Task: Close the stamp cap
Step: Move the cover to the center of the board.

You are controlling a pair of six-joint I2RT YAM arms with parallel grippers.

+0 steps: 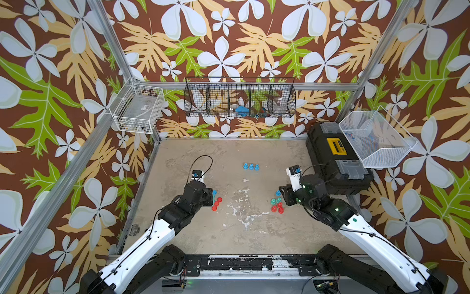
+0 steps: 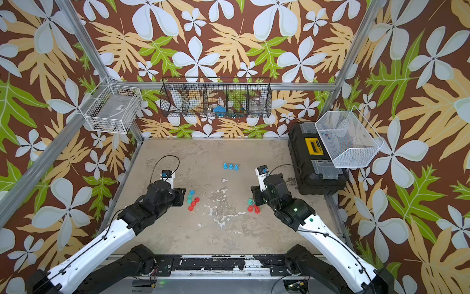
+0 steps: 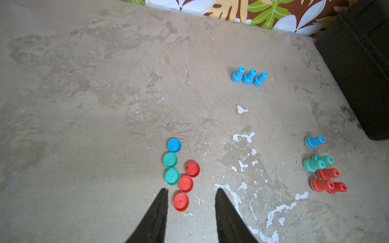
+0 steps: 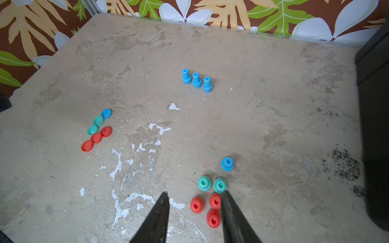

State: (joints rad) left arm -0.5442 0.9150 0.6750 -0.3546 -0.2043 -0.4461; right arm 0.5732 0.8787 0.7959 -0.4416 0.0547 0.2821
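Several loose caps lie in a cluster at the left: one blue cap [image 3: 174, 145], two teal caps [image 3: 170, 160] and three red caps [image 3: 181, 202]. Several uncapped stamps stand at the right: one blue stamp [image 4: 227, 163], two teal stamps [image 4: 204, 184] and three red stamps [image 4: 197, 205]. Three blue stamps [image 1: 251, 166] stand in a row at the middle back. My left gripper [image 3: 192, 189] hovers open over the nearest red cap, holding nothing. My right gripper [image 4: 194, 192] hangs open and empty above the red stamps, one finger [image 4: 231, 212] covering part of them.
A black toolbox [image 1: 335, 157] sits at the table's right back corner. On the walls hang a white wire basket [image 1: 137, 109], a black wire basket [image 1: 239, 99] and a white mesh basket [image 1: 376, 137]. The worn table surface [image 1: 241, 229] lies between the arms.
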